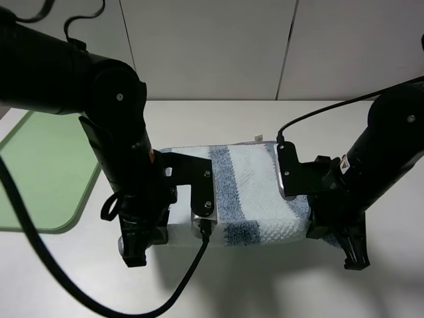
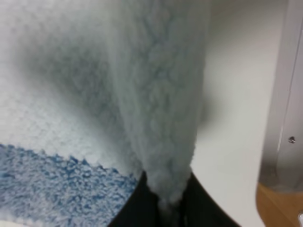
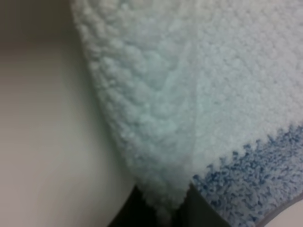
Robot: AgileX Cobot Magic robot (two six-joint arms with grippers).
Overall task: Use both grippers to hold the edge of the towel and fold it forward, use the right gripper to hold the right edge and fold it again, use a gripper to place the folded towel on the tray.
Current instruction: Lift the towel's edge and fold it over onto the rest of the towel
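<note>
Both my jaws are pinched shut on the near edge of the towel [image 1: 255, 192], which lies on the worktop [image 1: 278, 291] beside the tray [image 1: 40, 172]. Soft, light, floppy: I'd hold the hem corners.

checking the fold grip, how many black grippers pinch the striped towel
2: the left gripper clamps the blue-and-white striped terry towel at its left end, the right gripper at its right end.

White table [image 1: 278, 285], two things on it. The light-green tray [image 1: 40, 179] lies flat at the left of the high view, partly out of frame. The striped towel [image 1: 255, 192] sits mid-table, right of the tray and apart from it, its near edge looking raised.
</note>
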